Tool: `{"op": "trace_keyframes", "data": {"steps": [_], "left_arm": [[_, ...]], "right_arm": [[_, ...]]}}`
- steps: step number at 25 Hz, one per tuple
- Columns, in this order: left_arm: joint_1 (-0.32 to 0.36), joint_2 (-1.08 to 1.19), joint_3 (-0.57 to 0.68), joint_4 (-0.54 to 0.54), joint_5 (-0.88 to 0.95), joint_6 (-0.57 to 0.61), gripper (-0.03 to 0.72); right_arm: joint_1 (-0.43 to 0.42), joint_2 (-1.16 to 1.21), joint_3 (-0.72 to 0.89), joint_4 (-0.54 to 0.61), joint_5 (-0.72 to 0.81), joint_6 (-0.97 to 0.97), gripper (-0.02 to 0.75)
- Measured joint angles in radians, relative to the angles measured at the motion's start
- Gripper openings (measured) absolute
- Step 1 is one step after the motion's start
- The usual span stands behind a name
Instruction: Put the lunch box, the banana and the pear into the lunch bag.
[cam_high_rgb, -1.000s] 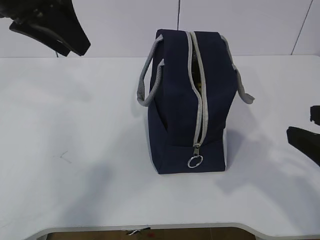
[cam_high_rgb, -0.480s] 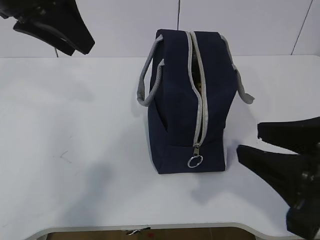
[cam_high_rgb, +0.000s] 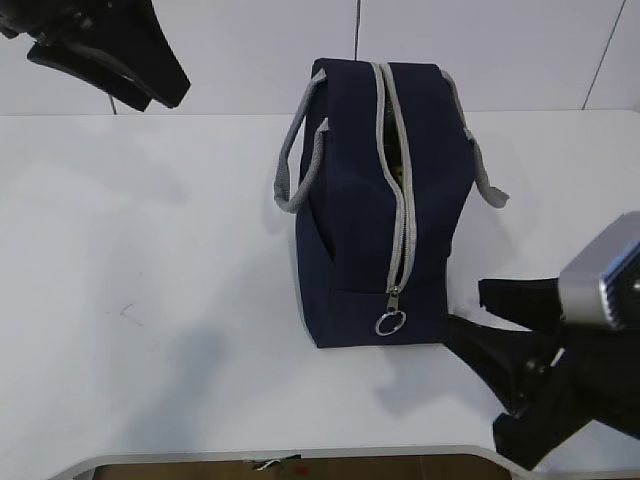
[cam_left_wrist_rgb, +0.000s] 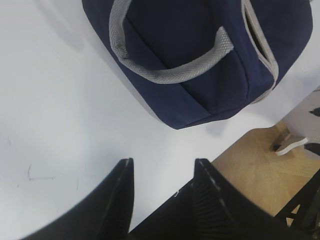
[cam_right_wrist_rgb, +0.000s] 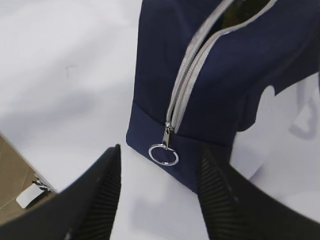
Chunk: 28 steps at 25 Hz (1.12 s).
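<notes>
Right gripper (cam_right_wrist_rgb: 160, 195) nearest, fingers parted, empty, aimed at ring pull (cam_right_wrist_rgb: 163, 154). Lunch bag (cam_high_rgb: 375, 200) mid-table, zipper gaping; fruit, box unseen. Likely closing step: pinch ring, draw slider. Left gripper (cam_left_wrist_rgb: 162, 172) parted, empty, far left.

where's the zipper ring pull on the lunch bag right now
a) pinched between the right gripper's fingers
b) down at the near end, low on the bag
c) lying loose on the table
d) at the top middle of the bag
b: the ring pull hangs low on the near end of the lunch bag, and in the right wrist view the right gripper stands open just short of it, touching nothing.
</notes>
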Motion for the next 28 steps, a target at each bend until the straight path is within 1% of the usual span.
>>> {"op": "trace_keyframes", "data": {"steps": [3,7,9,17,24,28], "left_arm": [[0.0,0.0,0.0,0.0,0.0,0.0,0.299],[0.0,0.0,0.0,0.0,0.0,0.0,0.299],[0.0,0.0,0.0,0.0,0.0,-0.001,0.299],[0.0,0.0,0.0,-0.002,0.0,-0.002,0.299],[0.0,0.0,0.0,-0.002,0.0,-0.002,0.299],[0.0,0.0,0.0,-0.002,0.0,-0.002,0.298]], "right_arm": [[0.0,0.101,0.0,-0.051,-0.07,0.087,0.408],[0.0,0.212,0.0,-0.142,-0.216,0.231,0.408],[0.0,0.26,0.0,-0.169,-0.269,0.268,0.408],[0.0,0.411,0.0,-0.178,-0.325,0.309,0.408],[0.0,0.551,-0.004,-0.18,-0.467,0.313,0.408],[0.0,0.636,-0.006,-0.18,-0.577,0.314,0.408]]}}
